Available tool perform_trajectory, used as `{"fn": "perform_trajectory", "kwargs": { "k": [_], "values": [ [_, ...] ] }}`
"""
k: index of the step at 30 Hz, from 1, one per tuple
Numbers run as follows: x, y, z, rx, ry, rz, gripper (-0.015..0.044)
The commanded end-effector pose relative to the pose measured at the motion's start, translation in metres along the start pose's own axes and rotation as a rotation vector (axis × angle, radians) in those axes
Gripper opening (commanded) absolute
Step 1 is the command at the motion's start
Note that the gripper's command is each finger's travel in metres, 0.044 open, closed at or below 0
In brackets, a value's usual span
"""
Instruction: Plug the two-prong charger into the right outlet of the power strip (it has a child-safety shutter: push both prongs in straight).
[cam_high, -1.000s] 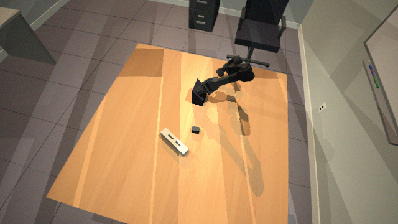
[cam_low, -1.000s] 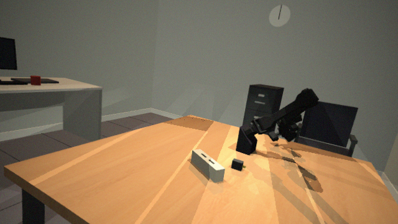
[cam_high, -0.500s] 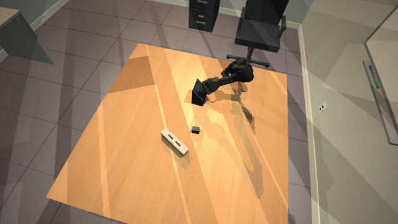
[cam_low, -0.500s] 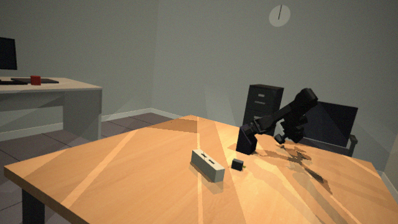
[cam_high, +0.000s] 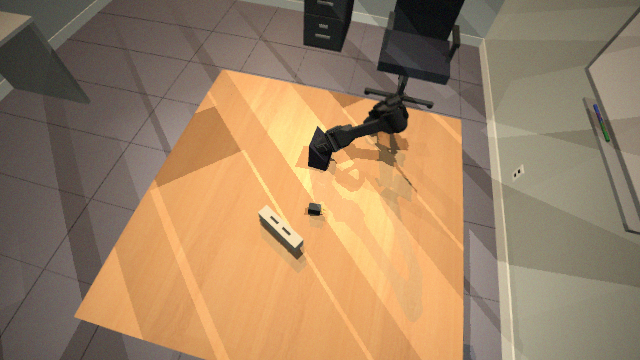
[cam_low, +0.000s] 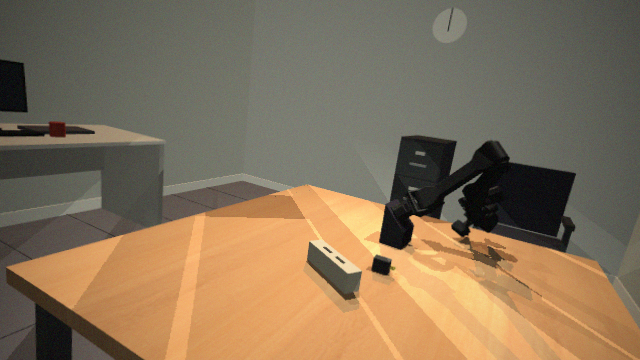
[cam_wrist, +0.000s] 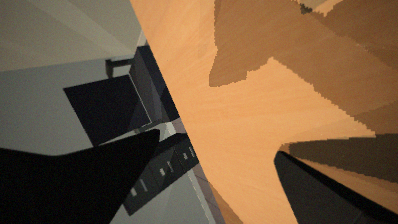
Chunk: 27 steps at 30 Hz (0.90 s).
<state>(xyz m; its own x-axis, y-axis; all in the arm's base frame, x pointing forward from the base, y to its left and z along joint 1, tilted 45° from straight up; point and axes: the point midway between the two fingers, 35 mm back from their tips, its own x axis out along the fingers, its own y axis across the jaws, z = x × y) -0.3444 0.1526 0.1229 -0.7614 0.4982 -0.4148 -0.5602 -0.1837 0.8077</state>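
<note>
The white power strip stands on the table with two dark outlet slots on its top face. It runs diagonally, from far left to near right in the top and exterior views. The small black charger lies on the table just right of the strip, apart from it, with its brass-coloured prongs pointing right, away from the strip. My gripper is open and empty. It hangs above the table near the chair-side edge, well away from the charger. Neither charger nor strip shows in the wrist view.
The arm's black base stands on the wooden table behind the charger. Past the table's far edge are an office chair and a dark filing cabinet.
</note>
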Motion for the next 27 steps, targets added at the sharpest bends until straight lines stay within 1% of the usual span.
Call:
{"fn": "perform_trajectory", "kwargs": {
  "k": [1, 27],
  "values": [
    [0.0, 0.005, 0.01, -0.025, -0.016, 0.011, 0.044],
    [-0.009, 0.029, 0.083, -0.202, -0.161, 0.045, 0.044]
  ]
}}
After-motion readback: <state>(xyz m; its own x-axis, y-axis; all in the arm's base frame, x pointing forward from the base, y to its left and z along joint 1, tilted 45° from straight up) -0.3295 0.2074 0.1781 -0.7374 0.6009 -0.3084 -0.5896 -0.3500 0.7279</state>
